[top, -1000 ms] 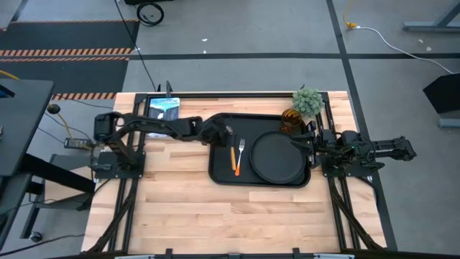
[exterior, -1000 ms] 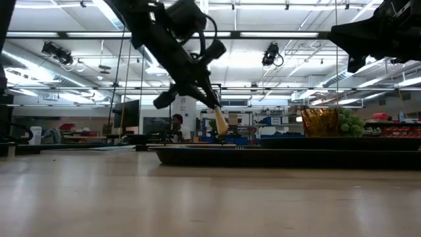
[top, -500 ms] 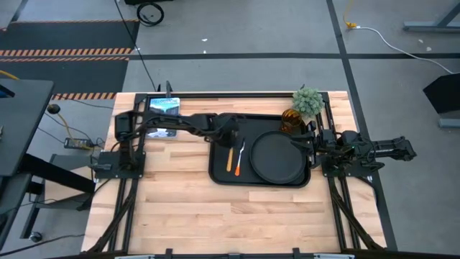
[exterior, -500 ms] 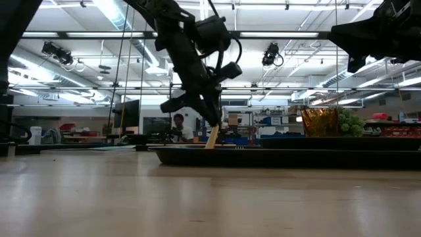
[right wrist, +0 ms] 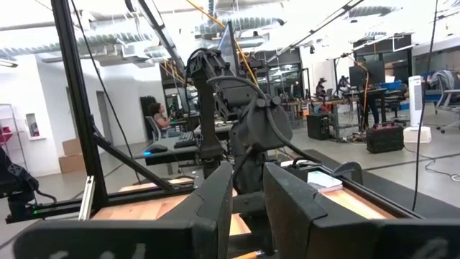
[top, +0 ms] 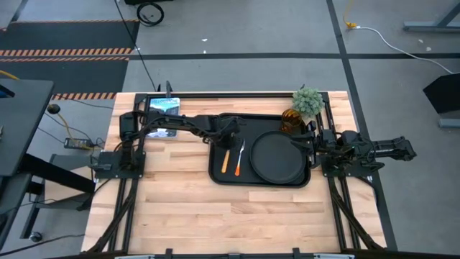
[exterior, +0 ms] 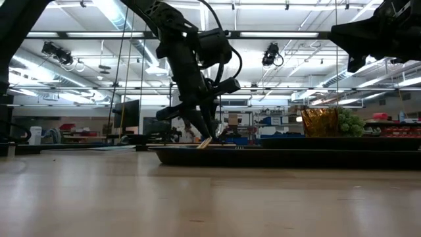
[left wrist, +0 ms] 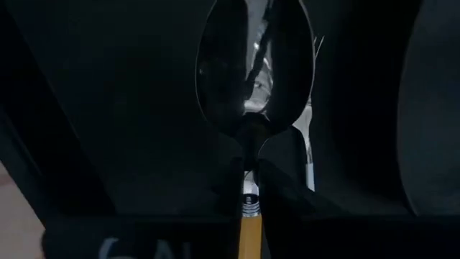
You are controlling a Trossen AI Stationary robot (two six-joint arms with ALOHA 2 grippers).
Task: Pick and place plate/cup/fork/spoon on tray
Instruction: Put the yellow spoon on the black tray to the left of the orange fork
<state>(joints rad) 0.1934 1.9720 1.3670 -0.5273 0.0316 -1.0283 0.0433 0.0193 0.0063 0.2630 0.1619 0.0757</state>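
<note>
The black tray (top: 215, 171) lies at the table's far right middle. On it rest the round black plate (top: 279, 158), the fork (top: 241, 152) left of the plate, and the amber cup (top: 290, 119) at its far right corner. My left gripper (top: 231, 139) is low over the tray's left part, shut on the orange-handled spoon (top: 225, 161). In the left wrist view the spoon's silver bowl (left wrist: 253, 65) lies just above the tray floor, with the fork's tines (left wrist: 310, 144) beside it. My right gripper (top: 305, 142) waits open at the tray's right edge. My left gripper pinches the spoon at its thin neck (left wrist: 249, 155), between bowl and orange handle, one finger on each side. The fingers slant down from above. The orange handle (exterior: 204, 142) slants down to the level of the tray's rim; whether it rests on the floor, I cannot tell.
A small green plant (top: 307, 101) stands beside the cup at the table's far right. A blue-and-white flat object (top: 164, 108) lies at the far left. Bare wooden table stretches along the near side.
My left gripper has gone toward the table's right edge and down into the tray with the spoon. The spoon, which hung steeply below the fingers, now lies much flatter, its handle end down at the tray.
</note>
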